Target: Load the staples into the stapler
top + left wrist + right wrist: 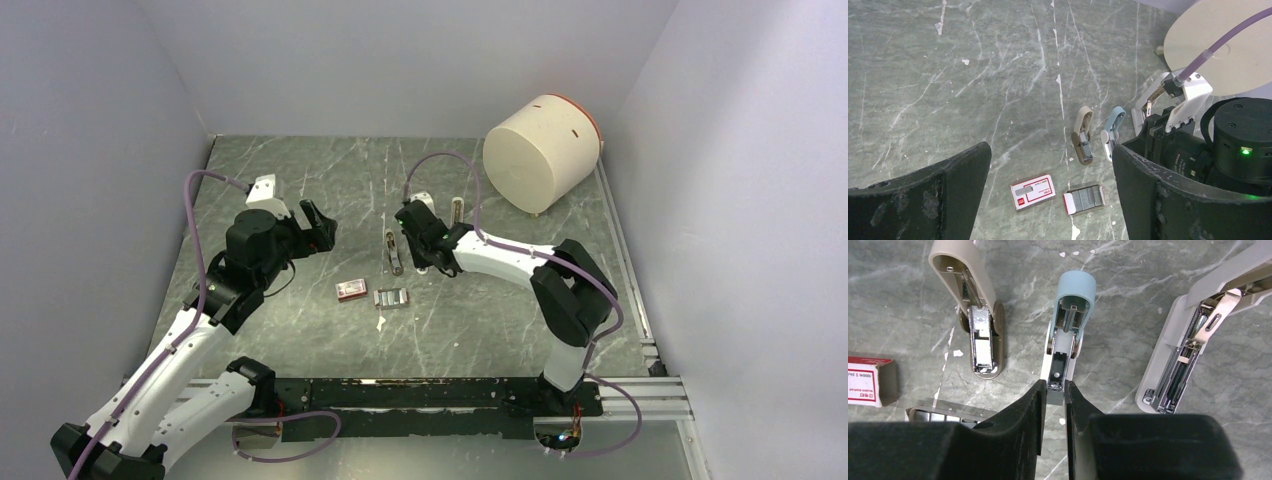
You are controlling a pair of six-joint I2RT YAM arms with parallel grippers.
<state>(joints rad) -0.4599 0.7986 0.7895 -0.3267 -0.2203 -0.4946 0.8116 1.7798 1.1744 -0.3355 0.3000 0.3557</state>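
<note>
While the right claw point(1055, 390) pinches a short strip of staples at the near tip of the blue stapler point(1070, 315), the other staples point(1087, 198) lie on the surface point(948, 75) just to its left — long axis crosswise to the stapler — with the left claw point(1050, 155), spread and empty, farther off.

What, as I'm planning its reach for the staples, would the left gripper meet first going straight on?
The left gripper would likely meet the table by the red box and staples, framed between its open fingers; depth is unclear.
</note>
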